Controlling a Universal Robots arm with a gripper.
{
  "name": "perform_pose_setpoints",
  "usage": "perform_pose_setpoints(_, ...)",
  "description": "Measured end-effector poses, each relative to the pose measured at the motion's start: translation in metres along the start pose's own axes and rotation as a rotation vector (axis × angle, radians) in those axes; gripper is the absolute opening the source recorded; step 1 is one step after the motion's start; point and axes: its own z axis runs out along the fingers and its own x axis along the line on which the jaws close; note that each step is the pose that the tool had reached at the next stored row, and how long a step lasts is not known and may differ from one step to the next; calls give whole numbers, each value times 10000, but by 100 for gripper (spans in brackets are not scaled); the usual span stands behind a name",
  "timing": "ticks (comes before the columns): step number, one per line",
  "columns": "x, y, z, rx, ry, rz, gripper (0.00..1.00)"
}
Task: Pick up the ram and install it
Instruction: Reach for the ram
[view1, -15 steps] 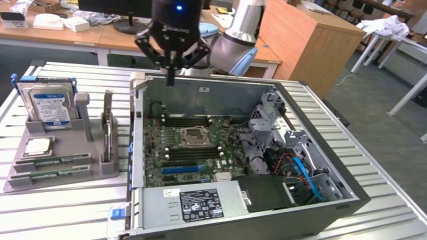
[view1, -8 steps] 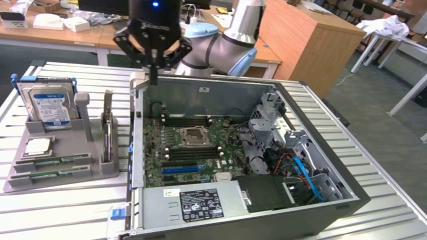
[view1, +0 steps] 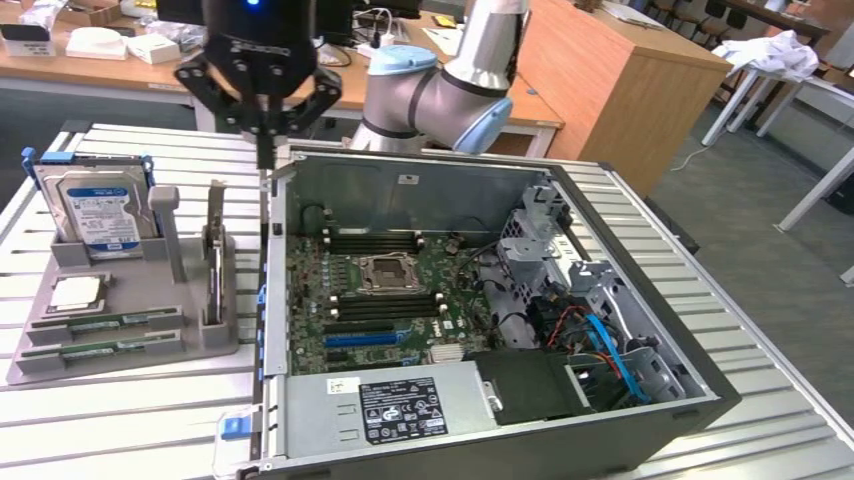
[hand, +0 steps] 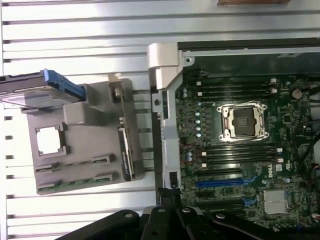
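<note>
Closest to me in the exterior view is the power supply (view1: 387, 405). It sits at the front of the open computer case (view1: 694, 395), which lies on a table of metal slats (view1: 120, 430). On the exterior view's left, a gray holder (view1: 54, 368) rests just beside the case. The ram is there. The front ram stick (view1: 100, 350) and the back ram stick (view1: 104, 322) lie in two long slots at the holder's near end, one just behind the other. Both are well apart from the gripper. Next back is the square CPU chip (view1: 76, 292). Behind it the hard drive (view1: 100, 215) stands upright with its blue label facing me. A thin card (view1: 214, 270) stands on its edge on the holder's side nearest the case. Inside the case I see the green motherboard (view1: 334, 330) with its CPU socket (view1: 387, 268) and long black memory slots (view1: 380, 300). Farther back, the gripper (view1: 266, 150) hangs above the case wall nearest the holder. Its fingers are clenched tight together with nothing between them. The arm (view1: 441, 95) bends away behind it, and wooden desks (view1: 601, 70) stand at the far end of the room.
</note>
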Motion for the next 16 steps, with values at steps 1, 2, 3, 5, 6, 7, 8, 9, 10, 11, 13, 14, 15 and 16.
perform_pose_setpoints(1,45,-8,-1,-3,-6,1,10)
perform_pose_setpoints(2,90,-16,-2,-6,-13,1,10)
perform_pose_setpoints(3,134,-26,-3,-9,-21,0,10)
perform_pose_setpoints(5,226,-45,-5,-17,-41,-2,10)
perform_pose_setpoints(6,271,-55,-6,-21,-51,-2,10)
perform_pose_setpoints(7,313,-65,-7,-24,-59,-2,10)
perform_pose_setpoints(8,353,-75,-7,-26,-69,-3,10)
perform_pose_setpoints(9,390,-87,-6,-29,-78,-4,10)
perform_pose_setpoints(10,424,-99,-5,-33,-90,-5,10)
perform_pose_setpoints(11,446,-119,-5,-38,-99,-5,10)
perform_pose_setpoints(13,468,-166,-5,-50,-108,-6,10)
perform_pose_setpoints(14,472,-194,-5,-58,-112,-5,10)
perform_pose_setpoints(15,473,-222,-6,-66,-116,-6,10)
perform_pose_setpoints(16,473,-251,-6,-75,-120,-5,10)
